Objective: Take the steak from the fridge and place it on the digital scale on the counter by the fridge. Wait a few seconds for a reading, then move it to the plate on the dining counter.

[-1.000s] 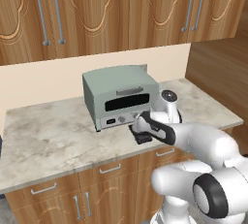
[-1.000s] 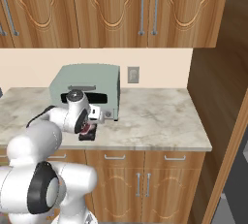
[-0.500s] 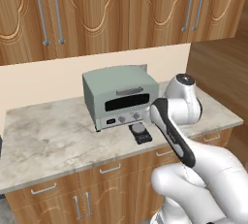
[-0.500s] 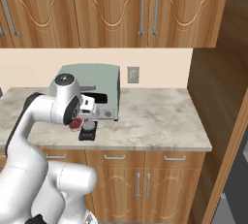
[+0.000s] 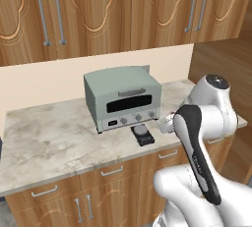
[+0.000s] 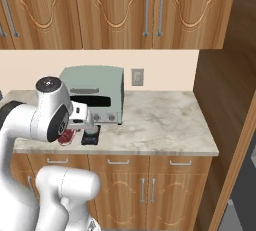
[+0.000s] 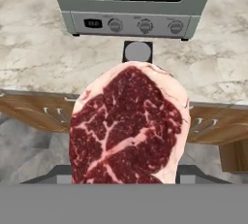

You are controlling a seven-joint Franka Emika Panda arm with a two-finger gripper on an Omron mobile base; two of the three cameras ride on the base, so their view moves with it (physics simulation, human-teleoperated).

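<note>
The pincer (image 7: 127,182) is clamped on the steak (image 7: 128,128), its jaws standing fairly wide because the slab sits between them. In the hand view the raw red meat, marbled with pale fat, hangs directly in front of the camera and hides the fingertips, so the exact contact points cannot be made out. In the right base view the steak (image 6: 66,136) shows as a small red patch just below the wrist, at the front edge of the surface (image 6: 160,125), apart from the stone and not resting on it.

The relation that matters is between the steak and the digital scale (image 7: 138,52). In the hand view the scale's round grey disc lies straight beyond the far end of the meat, in front of the pale green toaster oven (image 7: 131,5), with the edge of the surface and the brown cabinet fronts (image 7: 38,111) under the nearer part of the steak. So the steak is held short of the scale, over the front lip of the surface, and the scale lies ahead along the pincer's line of sight. The steak's long axis runs toward the scale. In the left base view the scale (image 5: 141,134) sits just in front of the toaster oven (image 5: 123,98), with the hand close on its right.

Judged from the earlier views, the steak has already been at the scale and is now being carried away from it, towards the plate.
</note>
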